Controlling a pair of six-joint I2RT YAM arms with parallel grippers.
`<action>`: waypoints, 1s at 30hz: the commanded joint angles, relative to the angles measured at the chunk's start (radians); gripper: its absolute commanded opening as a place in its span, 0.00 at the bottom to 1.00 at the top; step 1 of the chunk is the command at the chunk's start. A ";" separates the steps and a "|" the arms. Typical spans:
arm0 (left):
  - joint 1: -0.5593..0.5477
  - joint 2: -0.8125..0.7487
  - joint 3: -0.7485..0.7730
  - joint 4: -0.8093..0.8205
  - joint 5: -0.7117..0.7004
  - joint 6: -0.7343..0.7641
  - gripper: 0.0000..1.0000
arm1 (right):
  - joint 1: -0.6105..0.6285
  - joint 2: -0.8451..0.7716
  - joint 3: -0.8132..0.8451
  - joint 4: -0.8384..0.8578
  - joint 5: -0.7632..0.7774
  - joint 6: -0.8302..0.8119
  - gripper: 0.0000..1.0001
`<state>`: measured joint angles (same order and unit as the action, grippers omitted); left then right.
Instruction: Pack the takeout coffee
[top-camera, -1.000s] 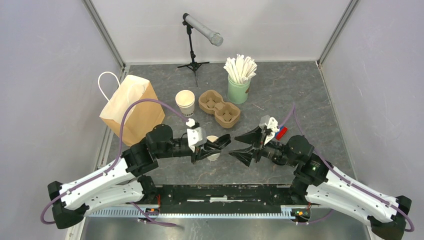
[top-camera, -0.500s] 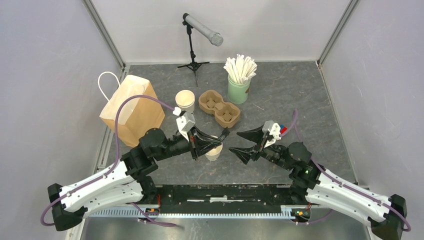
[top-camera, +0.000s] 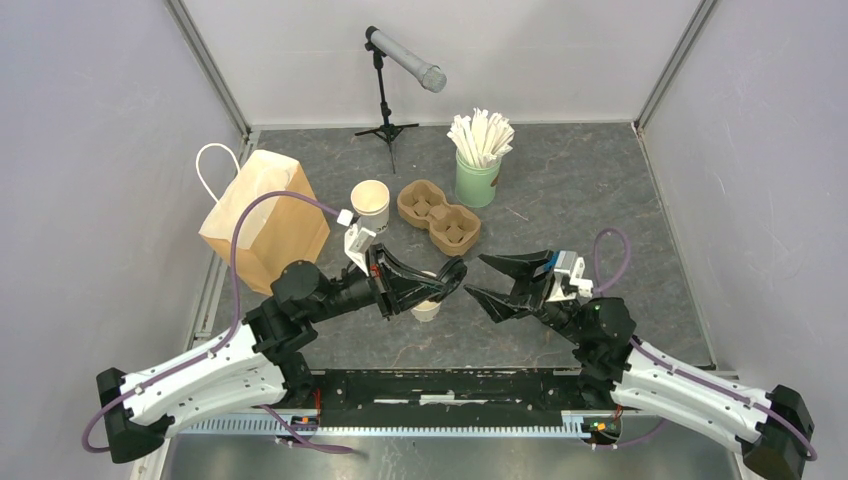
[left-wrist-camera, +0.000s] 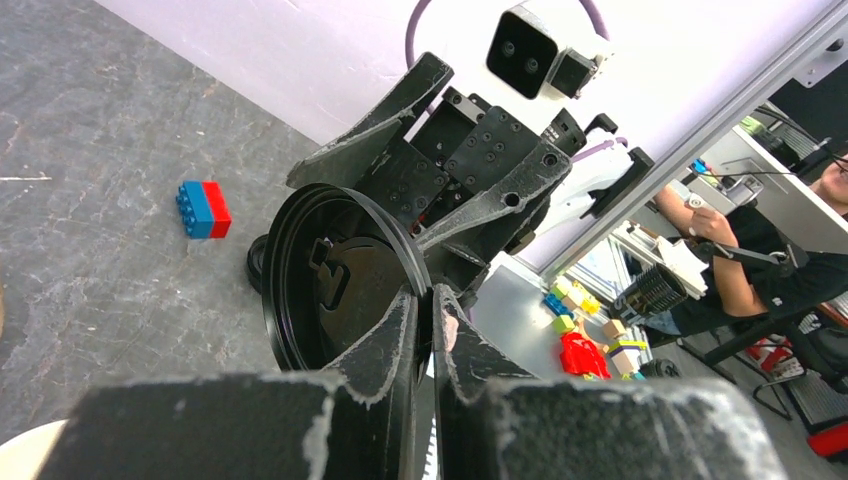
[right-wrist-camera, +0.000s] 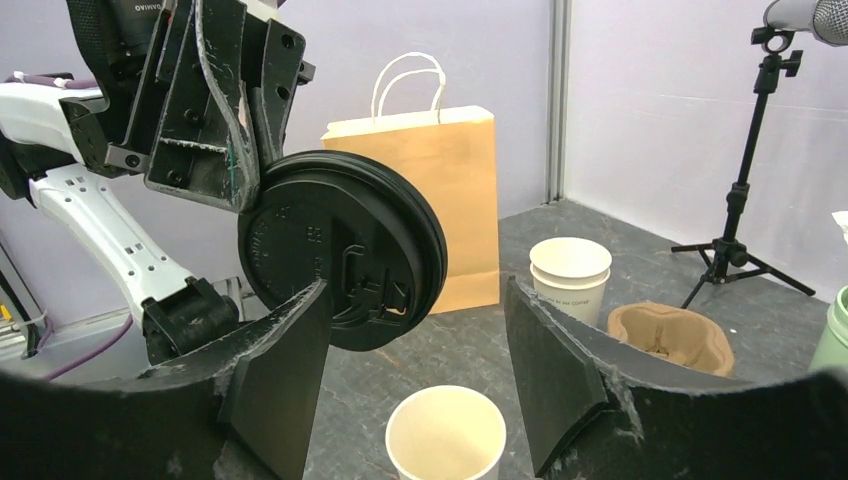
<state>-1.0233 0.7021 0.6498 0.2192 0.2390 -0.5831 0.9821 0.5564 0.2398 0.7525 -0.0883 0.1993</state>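
No cup with a lid on it is in view. My left gripper (top-camera: 455, 272) is shut on the rim of a loose black lid (left-wrist-camera: 330, 290) and holds it on edge in the air. The lid (right-wrist-camera: 340, 260) hangs above and a little right of a single lidless white cup (right-wrist-camera: 445, 435), which stands on the table (top-camera: 427, 310). My right gripper (top-camera: 474, 276) is open and empty. It faces the lid from the right, with its fingers (right-wrist-camera: 560, 370) on either side of the open cup in the right wrist view.
A stack of lidless cups (top-camera: 370, 205) stands behind, with a brown paper bag (top-camera: 265, 215) to its left and a cardboard cup carrier (top-camera: 438, 217) to its right. A green holder of straws (top-camera: 478, 180) and a microphone stand (top-camera: 385, 110) are at the back. A blue-red brick (left-wrist-camera: 203, 208) lies near the right arm.
My left gripper has lifted and tilted up with the lid, moving slightly back. My right arm has risen slightly and turned its open jaws toward the lid.
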 joint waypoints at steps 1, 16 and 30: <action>-0.003 -0.008 -0.013 0.059 0.032 -0.055 0.12 | 0.004 0.029 0.022 0.068 -0.008 -0.004 0.68; -0.003 -0.016 -0.029 0.075 0.039 -0.051 0.12 | 0.004 0.107 0.035 0.107 -0.047 0.037 0.54; -0.003 -0.051 -0.032 -0.012 -0.045 -0.020 0.35 | 0.004 0.076 -0.019 0.134 0.010 0.074 0.18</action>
<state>-1.0233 0.6712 0.6083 0.2325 0.2501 -0.6090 0.9855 0.6621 0.2375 0.8410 -0.1211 0.2596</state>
